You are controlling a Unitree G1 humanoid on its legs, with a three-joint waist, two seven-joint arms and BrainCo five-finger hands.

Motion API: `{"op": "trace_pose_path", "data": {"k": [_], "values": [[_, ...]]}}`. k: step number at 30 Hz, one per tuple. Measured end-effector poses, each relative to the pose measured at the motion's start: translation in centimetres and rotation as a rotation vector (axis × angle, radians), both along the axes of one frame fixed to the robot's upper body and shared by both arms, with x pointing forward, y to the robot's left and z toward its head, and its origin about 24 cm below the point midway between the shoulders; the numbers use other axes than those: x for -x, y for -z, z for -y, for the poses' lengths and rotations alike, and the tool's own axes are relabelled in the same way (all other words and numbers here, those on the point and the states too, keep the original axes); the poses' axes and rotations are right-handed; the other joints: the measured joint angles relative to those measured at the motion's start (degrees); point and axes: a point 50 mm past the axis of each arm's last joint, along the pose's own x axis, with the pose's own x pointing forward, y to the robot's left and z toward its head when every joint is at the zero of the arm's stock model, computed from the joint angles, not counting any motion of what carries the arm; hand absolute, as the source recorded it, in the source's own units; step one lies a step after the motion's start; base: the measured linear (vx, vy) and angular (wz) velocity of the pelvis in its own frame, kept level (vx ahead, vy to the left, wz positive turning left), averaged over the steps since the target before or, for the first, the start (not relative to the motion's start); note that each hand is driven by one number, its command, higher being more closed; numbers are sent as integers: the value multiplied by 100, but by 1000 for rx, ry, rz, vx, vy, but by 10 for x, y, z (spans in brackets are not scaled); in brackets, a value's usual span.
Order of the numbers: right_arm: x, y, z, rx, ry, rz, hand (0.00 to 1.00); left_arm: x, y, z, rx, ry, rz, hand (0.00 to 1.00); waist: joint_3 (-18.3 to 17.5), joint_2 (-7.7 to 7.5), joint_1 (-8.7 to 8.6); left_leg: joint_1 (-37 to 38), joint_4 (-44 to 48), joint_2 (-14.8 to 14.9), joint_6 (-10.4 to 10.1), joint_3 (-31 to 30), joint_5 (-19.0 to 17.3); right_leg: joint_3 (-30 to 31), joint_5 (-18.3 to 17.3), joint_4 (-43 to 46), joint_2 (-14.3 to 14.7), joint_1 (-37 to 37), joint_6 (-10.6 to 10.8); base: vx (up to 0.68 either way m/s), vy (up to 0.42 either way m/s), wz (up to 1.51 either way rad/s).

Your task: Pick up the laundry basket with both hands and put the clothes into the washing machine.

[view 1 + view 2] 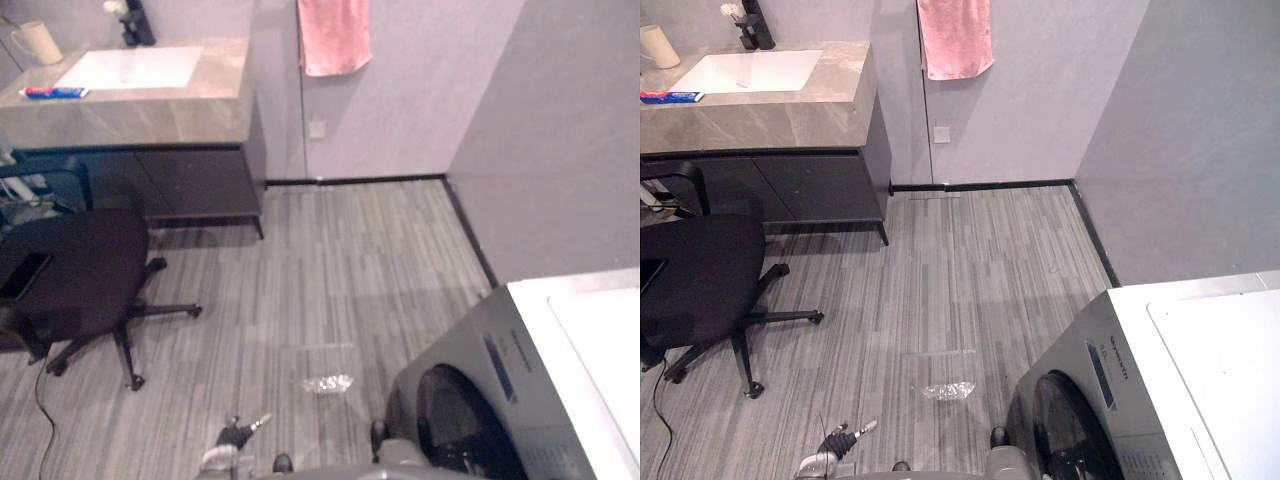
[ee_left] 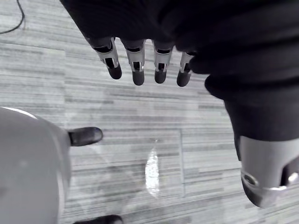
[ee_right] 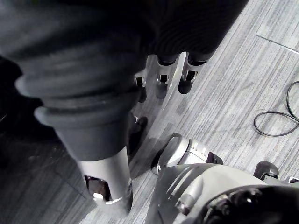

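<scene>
Grey floor (image 1: 340,260) below: left hand (image 2: 137,63) and right hand (image 3: 162,84) hang down, fingers (image 2: 160,70) loosely straight (apparently empty).

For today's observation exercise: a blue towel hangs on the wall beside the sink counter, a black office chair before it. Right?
No: the towel is pink, not blue, as the right eye view shows; the sink counter and black office chair are as stated.
</scene>
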Motion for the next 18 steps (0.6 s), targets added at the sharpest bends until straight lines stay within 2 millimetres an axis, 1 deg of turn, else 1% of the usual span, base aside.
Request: {"op": "trace_pose_path", "data": {"k": [3, 6, 9, 10, 13, 18], "values": [[-8, -2, 3, 24, -36, 21, 0, 9, 2, -2, -5, -8, -32, 0, 29, 37, 0, 7, -50, 17, 2, 152, -26, 265, 67, -200, 72, 0, -31, -81, 10, -31], [-11, -2, 3, 32, -78, 25, 0, 12, 3, -5, -10, -24, -42, 0, 41, 14, 1, 92, -85, 34, 7, 318, -35, 453, 133, -288, 121, 22, -10, -15, -1, -28], [-11, -2, 3, 29, -86, 26, 0, 12, 2, -7, -10, -39, -39, 0, 44, -5, 5, 217, -165, 29, 7, 394, -37, 552, 188, -282, 161, 60, -16, 54, 3, -16], [-11, -2, 2, 28, -85, 25, 0, 11, 2, -7, -11, -39, -39, 0, 46, -5, 5, 299, -199, 28, -4, 399, -29, 570, 273, -285, 167, 102, -15, 92, 5, -7], [-10, -1, 3, 22, -85, 22, 0, 11, 2, -8, -11, -45, -36, 0, 46, 5, 14, 396, -190, 46, -9, 427, -60, 630, 287, -293, 216, 168, 31, 108, 6, -13], [-10, -1, 2, 15, -102, 26, 0, 6, 1, -8, -11, -42, -24, 0, 60, 2, 14, 577, -244, 90, -46, 524, -128, 664, 285, -385, 269, 328, 27, 89, 9, -9]]}}
